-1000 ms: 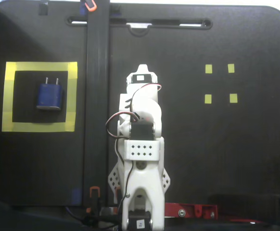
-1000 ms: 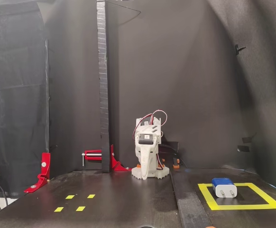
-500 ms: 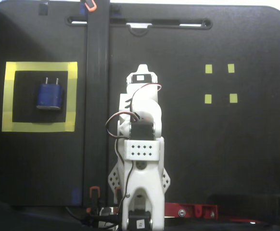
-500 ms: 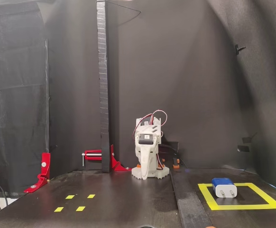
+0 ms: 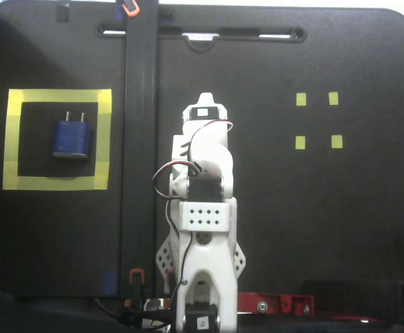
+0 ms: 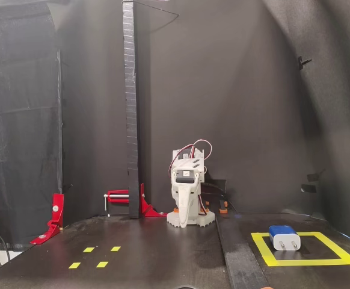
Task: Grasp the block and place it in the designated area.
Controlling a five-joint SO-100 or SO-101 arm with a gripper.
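Note:
The dark-blue block (image 5: 72,137) lies flat inside the designated area, a square of wide yellow tape (image 5: 56,183), with its two silver prongs pointing to the far edge of the board. From the front, the block (image 6: 284,237) shows its white end inside the yellow square (image 6: 307,262) at the right. The white arm (image 5: 203,208) is folded over its base at the middle of the board, well away from the block. Its gripper (image 6: 186,209) hangs tip-down in front of the base; its fingers show no gap and hold nothing.
Four small yellow markers (image 5: 318,119) sit on the side opposite the yellow square, seen low left from the front (image 6: 95,256). A tall black post (image 6: 130,108) stands beside the arm, with red clamps (image 6: 127,198) at its foot. A black strip (image 5: 141,173) crosses the board.

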